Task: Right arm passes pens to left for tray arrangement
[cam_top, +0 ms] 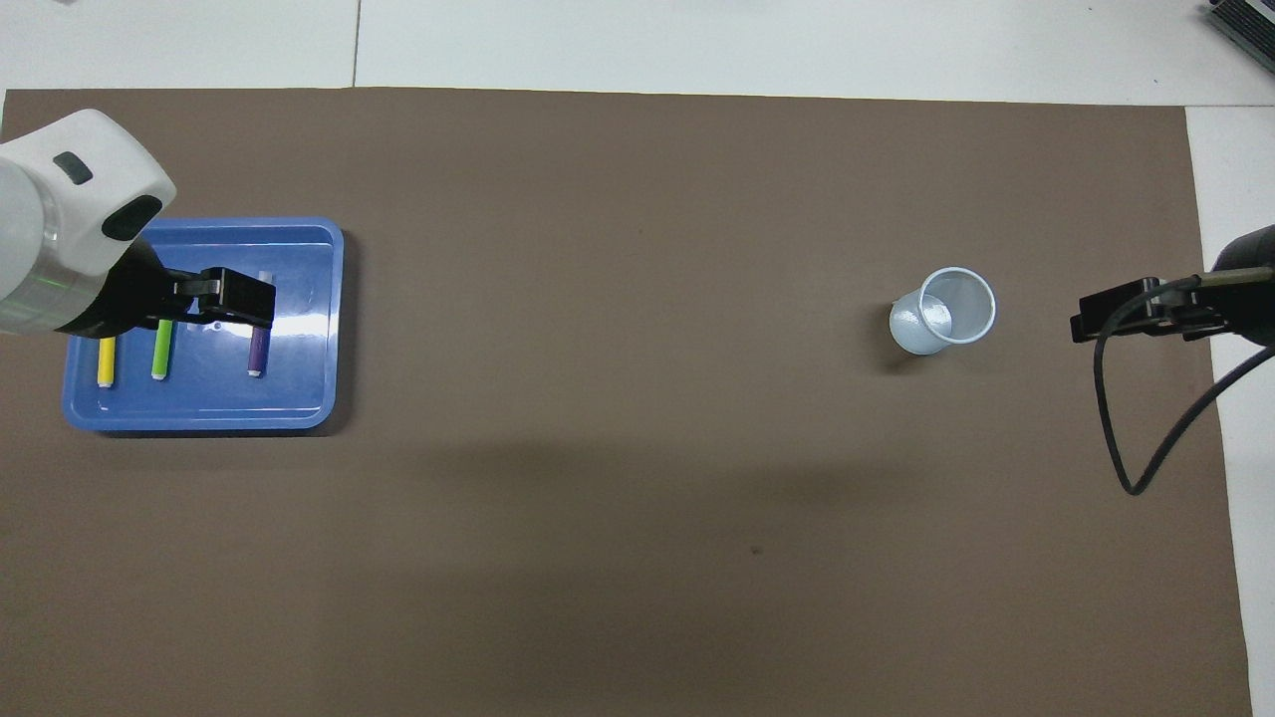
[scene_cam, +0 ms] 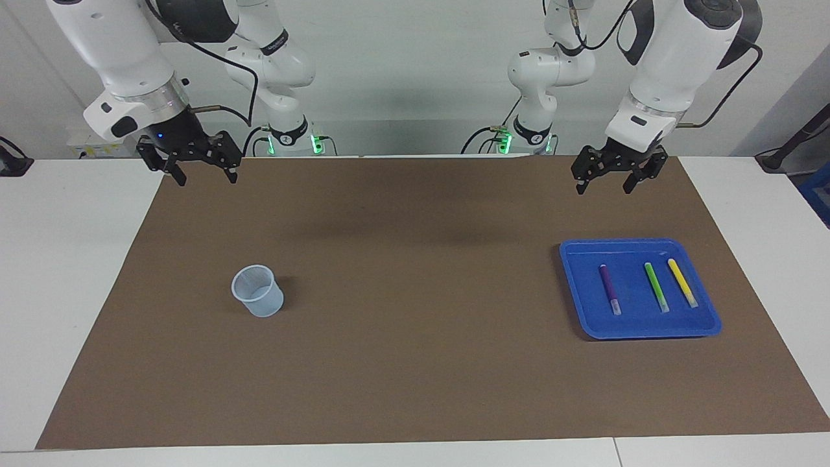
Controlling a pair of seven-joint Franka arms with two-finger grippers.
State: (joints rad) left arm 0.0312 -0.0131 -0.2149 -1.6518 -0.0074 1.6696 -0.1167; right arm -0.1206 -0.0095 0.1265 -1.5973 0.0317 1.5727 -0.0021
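Black left gripper (scene_cam: 611, 179) hangs in the air, fingers spread and holding nothing, over the brown mat (scene_cam: 415, 363) at the left arm's end of the table. From overhead it overlaps the tray, but the facing view shows it well above it.

Right gripper (scene_cam: 203, 174), blue light at its base, likewise hangs released and bare over the mat at the right arm's end. Both arms wait raised.

Tray (scene_cam: 648, 331), bright blue, sits flat on the mat at the left arm's end.

All three pens lie in the tray, side by side, apart from one another, whitish tips pointing away from the robots:
- purple pen (scene_cam: 609, 288), nearest the table's middle
- green pen (scene_cam: 655, 286), in the middle
- yellow pen (scene_cam: 681, 281), toward the table's end, just beside the green.

Clear cup (scene_cam: 258, 292) stands upright on the mat toward the right arm's end, well apart from the tray, nothing visible in it.
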